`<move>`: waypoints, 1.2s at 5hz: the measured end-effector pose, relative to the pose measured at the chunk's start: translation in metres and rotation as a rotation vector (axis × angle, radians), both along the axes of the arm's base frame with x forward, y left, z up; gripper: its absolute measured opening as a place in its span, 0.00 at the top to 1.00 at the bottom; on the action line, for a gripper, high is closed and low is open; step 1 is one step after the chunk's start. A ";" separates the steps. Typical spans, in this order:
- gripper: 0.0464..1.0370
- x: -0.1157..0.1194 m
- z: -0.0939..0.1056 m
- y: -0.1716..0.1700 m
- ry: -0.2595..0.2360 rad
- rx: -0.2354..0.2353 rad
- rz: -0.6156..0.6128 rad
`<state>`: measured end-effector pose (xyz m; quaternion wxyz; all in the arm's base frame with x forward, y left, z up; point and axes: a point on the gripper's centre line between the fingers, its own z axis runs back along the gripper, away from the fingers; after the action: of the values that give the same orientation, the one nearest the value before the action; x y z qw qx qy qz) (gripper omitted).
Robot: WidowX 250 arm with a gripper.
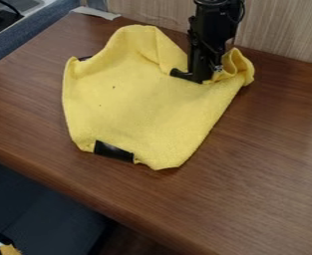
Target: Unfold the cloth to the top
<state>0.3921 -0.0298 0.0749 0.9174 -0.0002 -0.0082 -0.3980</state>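
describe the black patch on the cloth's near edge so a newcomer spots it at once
On the brown table lies a rumpled yellow cloth. Along its edge nearest the camera is the black patch. It shows much larger than the dark sliver at the cloth's upper left edge.

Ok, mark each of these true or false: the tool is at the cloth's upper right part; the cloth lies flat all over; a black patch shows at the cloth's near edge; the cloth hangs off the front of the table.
1. The tool is at the upper right part of the yellow cloth. True.
2. The cloth lies flat all over. False: it is bunched up just right of the tool.
3. A black patch shows at the cloth's near edge. True.
4. The cloth hangs off the front of the table. False: it ends short of that edge.
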 end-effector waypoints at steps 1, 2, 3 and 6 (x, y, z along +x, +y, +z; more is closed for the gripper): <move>0.97 -0.007 -0.003 0.001 0.012 0.007 0.007; 0.99 -0.016 0.001 0.003 0.020 0.004 0.017; 0.99 -0.012 0.012 -0.002 0.013 -0.028 0.009; 0.99 0.045 0.042 -0.021 -0.053 -0.114 0.009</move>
<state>0.4367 -0.0505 0.1168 0.9172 -0.0419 -0.0553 -0.3924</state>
